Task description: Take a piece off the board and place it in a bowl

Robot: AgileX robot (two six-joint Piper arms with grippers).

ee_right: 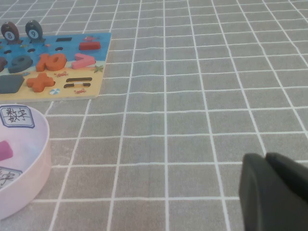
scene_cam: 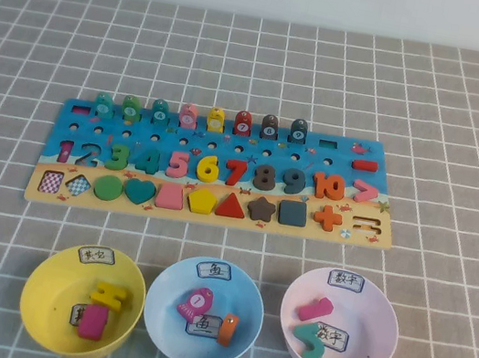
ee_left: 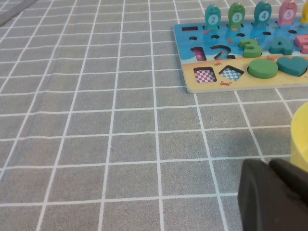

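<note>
Teal-green piece (scene_cam: 104, 104) upright on the board (scene_cam: 220, 134) at the far-left end of its fish row, light blue bowl (scene_cam: 164, 300) just nearside of the board, left gripper (ee_left: 272, 192) and right gripper (ee_right: 274, 190) low over the cloth off the board's ends — fingers together, holding nothing.

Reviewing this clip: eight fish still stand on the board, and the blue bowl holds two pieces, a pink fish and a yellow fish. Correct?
Not quite: the other fish in the blue bowl is orange, as the high view shows. The pink fish and eight fish on the board hold. Left gripper and right gripper stay off the board.
</note>
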